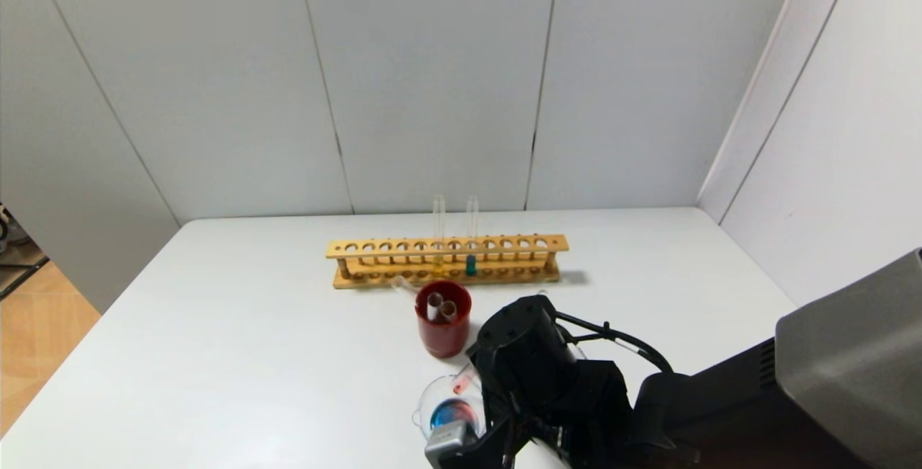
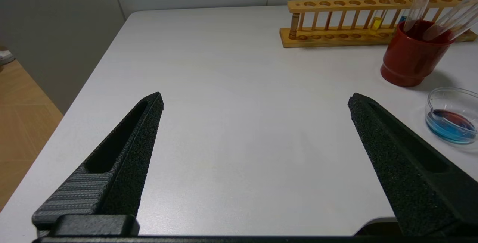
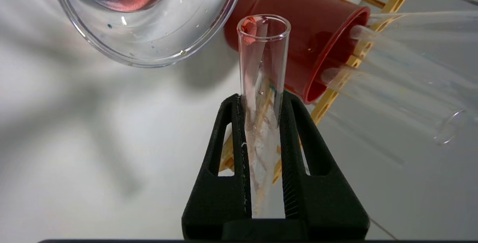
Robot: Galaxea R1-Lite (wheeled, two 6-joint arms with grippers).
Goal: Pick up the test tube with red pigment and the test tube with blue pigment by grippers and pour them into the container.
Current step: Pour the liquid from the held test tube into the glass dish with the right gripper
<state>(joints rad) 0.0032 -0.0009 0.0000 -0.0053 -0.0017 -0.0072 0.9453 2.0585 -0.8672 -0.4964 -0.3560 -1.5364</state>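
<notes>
My right gripper (image 3: pixel 261 99) is shut on a clear test tube (image 3: pixel 263 60) that is tilted, with its open mouth just off the container's rim. Only a smear of red liquid (image 3: pixel 249 30) sits at the mouth. The head view shows this red-tinted mouth (image 1: pixel 463 381) at the far rim of the container (image 1: pixel 425 404). The container (image 3: pixel 149 49) is a low clear glass dish holding blue and red liquid. No tube with bright blue liquid shows. My left gripper (image 2: pixel 257 99) is open and empty over bare table, left of the container (image 2: pixel 433 101).
A dark red cup (image 1: pixel 443 328) with three empty tubes stands just behind the container. Behind it, a wooden rack (image 1: pixel 374 247) holds a yellowish tube (image 1: pixel 438 238) and a teal-green tube (image 1: pixel 471 253). Walls stand behind and to the right.
</notes>
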